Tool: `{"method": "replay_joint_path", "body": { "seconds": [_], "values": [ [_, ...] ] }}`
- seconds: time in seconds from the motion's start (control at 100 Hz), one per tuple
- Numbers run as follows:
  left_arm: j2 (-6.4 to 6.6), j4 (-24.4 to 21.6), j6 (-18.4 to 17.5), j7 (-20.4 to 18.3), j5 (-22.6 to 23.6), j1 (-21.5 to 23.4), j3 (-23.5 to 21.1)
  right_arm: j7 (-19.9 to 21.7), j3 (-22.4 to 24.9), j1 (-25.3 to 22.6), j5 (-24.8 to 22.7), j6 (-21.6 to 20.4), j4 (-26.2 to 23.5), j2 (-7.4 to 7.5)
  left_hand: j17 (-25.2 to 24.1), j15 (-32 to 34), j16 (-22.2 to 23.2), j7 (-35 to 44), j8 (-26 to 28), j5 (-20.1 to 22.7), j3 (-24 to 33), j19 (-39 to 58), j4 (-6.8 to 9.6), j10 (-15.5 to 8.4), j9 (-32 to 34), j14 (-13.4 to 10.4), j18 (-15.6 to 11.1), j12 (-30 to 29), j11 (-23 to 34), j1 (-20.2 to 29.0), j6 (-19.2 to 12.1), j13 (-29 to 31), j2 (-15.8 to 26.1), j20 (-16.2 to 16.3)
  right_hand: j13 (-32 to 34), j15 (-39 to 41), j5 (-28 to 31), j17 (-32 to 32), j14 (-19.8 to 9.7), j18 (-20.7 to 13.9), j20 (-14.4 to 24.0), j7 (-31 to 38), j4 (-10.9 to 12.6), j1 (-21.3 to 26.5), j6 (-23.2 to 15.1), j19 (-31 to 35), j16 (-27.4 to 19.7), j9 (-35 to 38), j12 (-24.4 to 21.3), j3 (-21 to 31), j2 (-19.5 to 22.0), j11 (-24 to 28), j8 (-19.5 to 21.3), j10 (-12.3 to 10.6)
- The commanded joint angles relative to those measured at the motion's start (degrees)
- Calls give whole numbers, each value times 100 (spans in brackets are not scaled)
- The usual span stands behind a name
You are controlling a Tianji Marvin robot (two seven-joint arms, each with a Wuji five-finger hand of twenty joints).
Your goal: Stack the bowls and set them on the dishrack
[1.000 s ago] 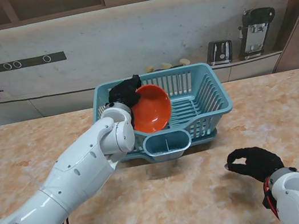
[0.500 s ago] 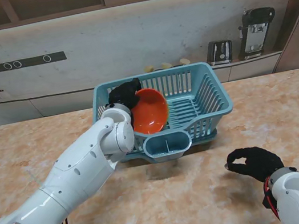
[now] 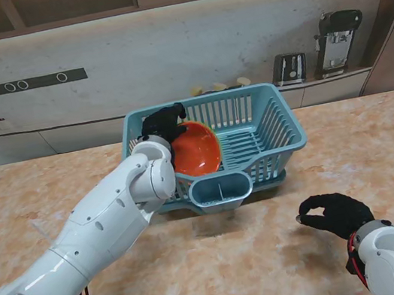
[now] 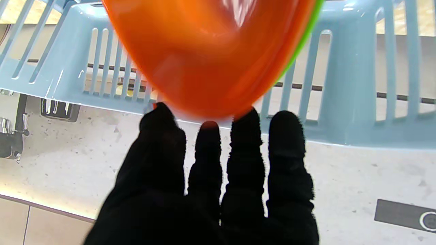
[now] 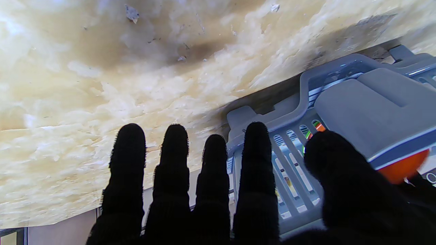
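Two bowls [image 3: 196,148], an orange one nested over a green one whose rim only showed as a thin edge, sat tilted inside the left part of the blue dishrack [image 3: 274,128]. The left hand [image 3: 163,123] reached over the rack's left wall and gripped the stack at its upper left rim. In the left wrist view the black-gloved fingertips [image 4: 246,119] were at the orange bowl's rim, with a sliver of green at its edge and the rack's slatted wall behind it.

The stack leaned with its opening turned toward me and a little to the right, its lower edge down among the ribs of the rack floor. A cutlery holder [image 3: 220,191] hung on the rack's near wall, just nearer to me than the bowls.

The right hand [image 3: 335,213] hovered over the marble table [image 3: 381,153], well apart from the rack and nearer to me, holding nothing, its fingers curled and the thumb tip close to the forefinger. The right wrist view showed its fingers [image 5: 172,177] side by side, with the rack [image 5: 371,105] beyond them.
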Motion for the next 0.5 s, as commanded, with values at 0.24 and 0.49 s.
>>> {"method": "replay_joint_path", "body": {
  "seconds": [0.24,0.49],
  "values": [
    [26,-107,-73,-96,-3,54,-81,68,-6,-48,4,-38,9,-36,-666,-419,-421,-704,-90,157,-326,-383,183,63,-624,198,343,-949,50,-223,54,-681,521,204,95,-30,36,-83,10,19,115,33,126,-203,-116,7,-26,47,40,-39,124,-55,52,-123],
    [68,-289,-212,3,59,176,-239,62,-6,-53,2,-38,6,-37,-791,-481,-499,-710,16,185,-366,-457,174,34,-664,191,336,-965,13,-542,-65,-777,596,224,100,-28,29,-82,7,24,116,32,124,-207,-119,7,-26,47,39,-42,121,-56,53,-116]
  ]
}}
